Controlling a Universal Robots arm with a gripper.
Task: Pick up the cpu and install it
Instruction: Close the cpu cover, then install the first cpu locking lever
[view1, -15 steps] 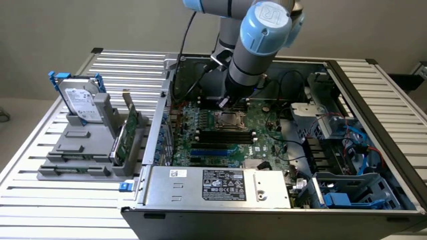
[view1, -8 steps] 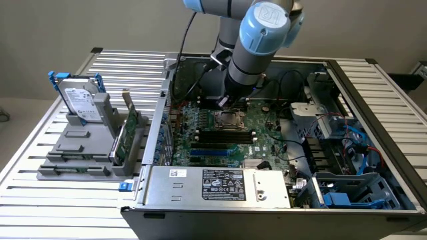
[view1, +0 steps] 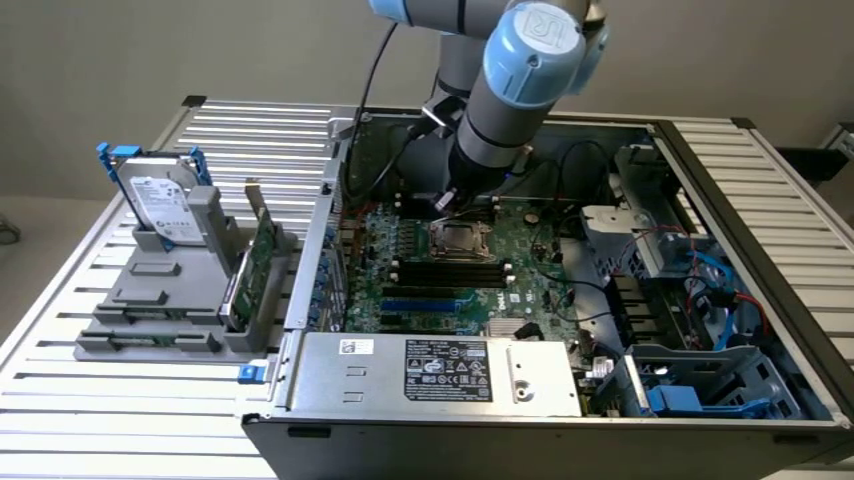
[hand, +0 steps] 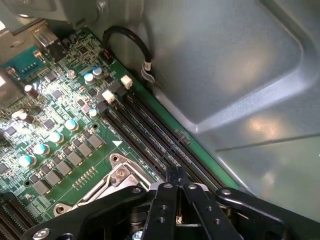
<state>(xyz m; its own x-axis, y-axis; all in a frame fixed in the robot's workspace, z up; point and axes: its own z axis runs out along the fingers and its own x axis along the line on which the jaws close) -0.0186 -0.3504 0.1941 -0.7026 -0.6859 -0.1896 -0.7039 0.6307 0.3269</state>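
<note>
My gripper (hand: 176, 174) is shut, its two black fingers pressed together with nothing visible between them. It hangs low over the motherboard (hand: 60, 130), at the edge of the square metal-framed socket (hand: 112, 184) beside the black memory slots (hand: 150, 135). In the exterior view the arm (view1: 514, 90) reaches down into the open computer case, just behind the socket (view1: 461, 240). The socket's centre looks silver-grey from here. The cpu is seated in the socket.
A silver hard drive (view1: 163, 205) in a blue bracket and a green card (view1: 254, 265) stand in a grey holder on the slatted table at the exterior view's left. The case wall (hand: 235, 75), cables (hand: 127, 42), power supply (view1: 441, 370) and drive cage (view1: 694, 300) crowd the board.
</note>
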